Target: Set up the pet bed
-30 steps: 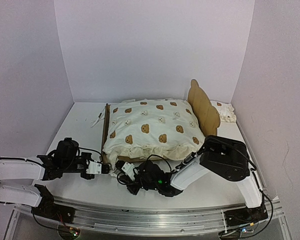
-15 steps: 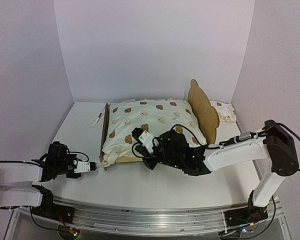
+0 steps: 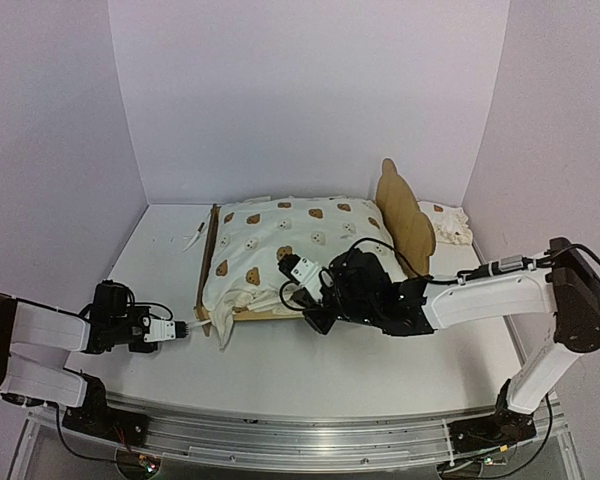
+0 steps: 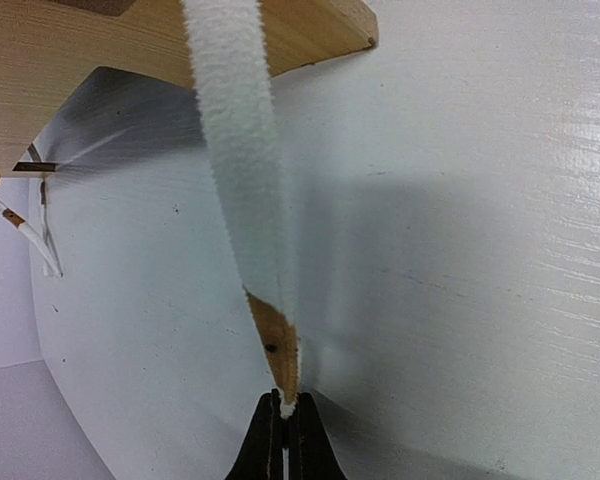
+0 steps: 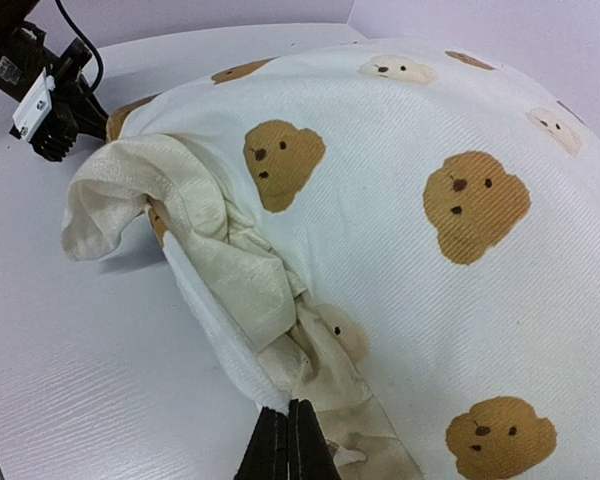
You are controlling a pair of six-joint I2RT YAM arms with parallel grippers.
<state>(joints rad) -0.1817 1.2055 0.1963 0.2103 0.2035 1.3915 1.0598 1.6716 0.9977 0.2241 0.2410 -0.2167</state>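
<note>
- Looking down from above, we see the pet bed point(image 3: 408, 212), a small light plywood frame with a bear-ear-shaped headboard. It stands on the white table point(image 3: 310, 375) with the headboard upright at its right end.
- We find the cream bear-print cushion point(image 3: 280, 240) lying on the bed, hiding its base and bulging over the near rail.
- Just off the bed's near left corner we see the left gripper point(image 3: 181, 328), low over the table. Its jaws are pressed fully together on the end of a flat white fabric tie string point(image 4: 235, 150), which runs straight back across the bed's plywood edge at that corner.
- At the bed's near side we see the right gripper point(image 5: 288, 412), its jaws likewise closed tight, pinching the end of another flat white tie string at the cushion's near edge.
- Just beyond the bed's headboard, we make out a small ruffled bear-print pillow point(image 3: 450, 225) lying on the table.
</note>
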